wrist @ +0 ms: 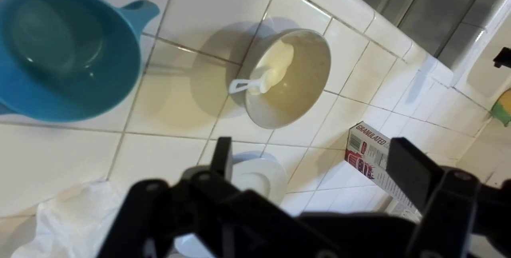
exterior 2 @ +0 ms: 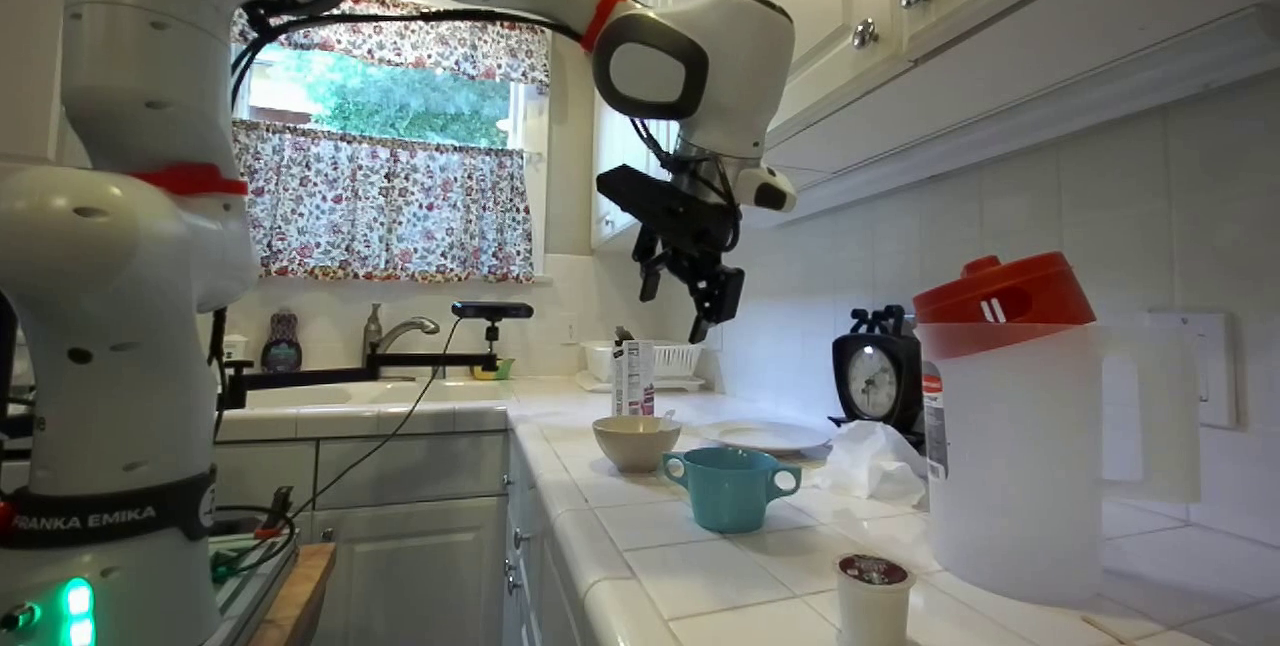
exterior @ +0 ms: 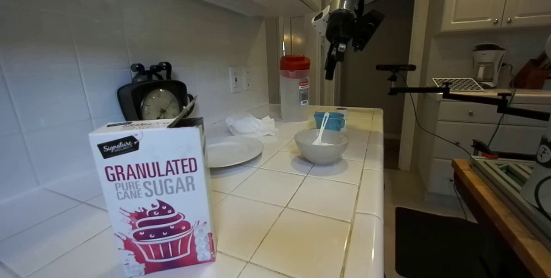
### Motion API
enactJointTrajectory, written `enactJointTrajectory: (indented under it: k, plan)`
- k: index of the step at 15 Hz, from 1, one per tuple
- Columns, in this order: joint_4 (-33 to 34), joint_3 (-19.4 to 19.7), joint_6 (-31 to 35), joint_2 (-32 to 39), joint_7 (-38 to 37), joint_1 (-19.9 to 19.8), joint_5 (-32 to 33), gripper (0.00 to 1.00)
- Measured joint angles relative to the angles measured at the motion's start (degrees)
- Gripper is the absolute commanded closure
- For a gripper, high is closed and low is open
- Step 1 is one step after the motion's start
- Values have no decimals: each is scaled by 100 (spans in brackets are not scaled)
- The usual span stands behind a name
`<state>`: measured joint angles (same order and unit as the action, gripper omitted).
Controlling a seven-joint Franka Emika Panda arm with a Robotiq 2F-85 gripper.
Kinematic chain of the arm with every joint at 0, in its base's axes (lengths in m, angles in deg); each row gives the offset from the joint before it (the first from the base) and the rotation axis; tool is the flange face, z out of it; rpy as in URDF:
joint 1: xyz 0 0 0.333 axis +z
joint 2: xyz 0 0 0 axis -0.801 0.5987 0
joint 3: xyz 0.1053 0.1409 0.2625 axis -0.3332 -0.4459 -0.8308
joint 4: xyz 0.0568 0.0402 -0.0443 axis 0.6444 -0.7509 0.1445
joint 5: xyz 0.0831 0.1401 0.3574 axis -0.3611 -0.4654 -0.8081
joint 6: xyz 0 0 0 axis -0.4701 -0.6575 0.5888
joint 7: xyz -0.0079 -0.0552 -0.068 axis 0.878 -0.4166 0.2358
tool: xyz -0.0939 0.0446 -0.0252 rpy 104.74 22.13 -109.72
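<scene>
My gripper hangs high over the white tiled counter, pointing down. In the wrist view its black fingers stand wide apart, and nothing is between them. Beneath it, a pale bowl holds white powder and a white plastic spoon leaning on the rim. A blue two-handled cup sits beside the bowl; it looks hollow inside. The open sugar box stands upright, partly covered by a finger in the wrist view. A white plate lies near the bowl, touched by nothing of mine.
A tall pitcher with a red lid stands by the wall, with a small pod cup near it. Crumpled white paper and a black clock line the wall side. Upper cabinets overhang close to the arm.
</scene>
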<state>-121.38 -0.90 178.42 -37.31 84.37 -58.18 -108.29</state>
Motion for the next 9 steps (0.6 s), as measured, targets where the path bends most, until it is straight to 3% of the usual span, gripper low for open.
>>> enactJointTrajectory:
  k: [9]
  plan:
    - [19,-97,-4,468,-394,-138,-398,0]
